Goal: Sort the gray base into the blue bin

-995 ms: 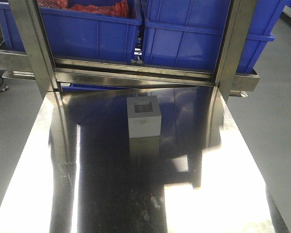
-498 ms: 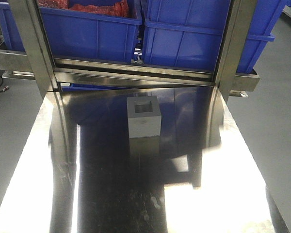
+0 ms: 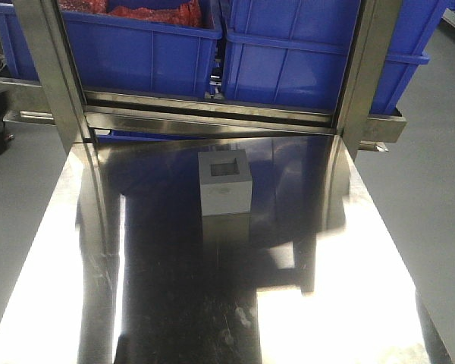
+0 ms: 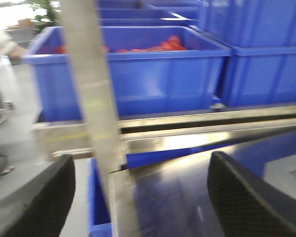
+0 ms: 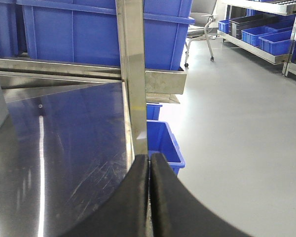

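Left gripper is moving high and level, fingers spread wide apart. Right gripper is pointing along the steel table edge, fingers pressed together on nothing. Gray base is standing upright mid-frame on the table, long axis vertical and recess facing up, below the blue bin at upper right.

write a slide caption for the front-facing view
Gray base stands recess-up on the reflective steel table, short of the blue bins lined up on the rack behind it.
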Robot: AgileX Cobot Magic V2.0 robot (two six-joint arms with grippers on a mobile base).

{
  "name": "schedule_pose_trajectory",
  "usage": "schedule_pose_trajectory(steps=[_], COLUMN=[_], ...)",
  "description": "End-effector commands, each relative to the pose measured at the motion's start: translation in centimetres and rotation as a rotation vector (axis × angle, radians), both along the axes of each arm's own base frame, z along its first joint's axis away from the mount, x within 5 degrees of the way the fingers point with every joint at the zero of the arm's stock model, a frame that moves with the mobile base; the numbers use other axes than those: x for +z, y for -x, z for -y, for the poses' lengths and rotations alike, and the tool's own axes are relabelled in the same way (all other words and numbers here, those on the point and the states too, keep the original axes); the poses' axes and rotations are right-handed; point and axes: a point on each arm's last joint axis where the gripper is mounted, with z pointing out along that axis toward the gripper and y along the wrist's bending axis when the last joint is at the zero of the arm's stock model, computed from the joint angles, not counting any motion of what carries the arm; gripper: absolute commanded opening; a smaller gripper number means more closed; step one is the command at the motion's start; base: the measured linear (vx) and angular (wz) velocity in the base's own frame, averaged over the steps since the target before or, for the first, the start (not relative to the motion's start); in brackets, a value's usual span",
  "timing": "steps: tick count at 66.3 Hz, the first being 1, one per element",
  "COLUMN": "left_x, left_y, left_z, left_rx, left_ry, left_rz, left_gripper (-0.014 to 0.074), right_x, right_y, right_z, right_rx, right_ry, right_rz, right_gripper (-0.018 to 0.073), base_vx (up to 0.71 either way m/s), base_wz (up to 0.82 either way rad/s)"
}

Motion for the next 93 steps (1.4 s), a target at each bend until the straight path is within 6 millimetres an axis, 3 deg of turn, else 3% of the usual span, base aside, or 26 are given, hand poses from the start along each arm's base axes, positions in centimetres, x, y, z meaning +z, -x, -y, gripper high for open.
schedule_pose_trajectory(steps=[1, 13, 28, 55, 71, 84, 93], left_x=[2.4, 2.3, 0.2, -3.8, -6.8, -8.9, -9.1], left_y=[-2.6, -7.8, -13.2, -20.8, -23.4, -23.8, -23.7], left_z=[2.0, 6.6, 12.0, 15.7, 17.2, 17.7, 18.3], left_rx=[-0.066, -0.181, -0.251, -0.142, -0.130, -0.121, -0.140], left_ry=[0.012, -0.006, 0.022, 0.264, 0.302, 0.283, 0.326], left_rz=[0.099, -0.018, -0.236, -0.526, -0.668, -0.739, -0.751], left_gripper=[0.0528, 0.0528, 0.0527, 0.0526, 0.0524, 0.0524, 0.0524], right_x=[0.6, 0.6, 0.6, 0.6, 0.6, 0.6, 0.6], right_y=[-0.1, -0.1, -0.1, -0.1, -0.1, -0.1, -0.1], right_z=[0.0, 0.0, 0.0, 0.0, 0.0, 0.0, 0.0], right_rx=[0.001, 0.001, 0.001, 0.001, 0.001, 0.001, 0.001], right_ry=[0.027, 0.027, 0.027, 0.027, 0.027, 0.027, 0.027], right_rz=[0.073, 0.073, 0.073, 0.073, 0.073, 0.073, 0.073], right_gripper=[-0.0005, -0.0005, -0.0005, -0.0005, -0.0005, -0.0005, -0.0005], base_vx=[0.00, 0.00, 0.00, 0.00, 0.00, 0.00, 0.00], base_wz=[0.00, 0.00, 0.00, 0.00, 0.00, 0.00, 0.00])
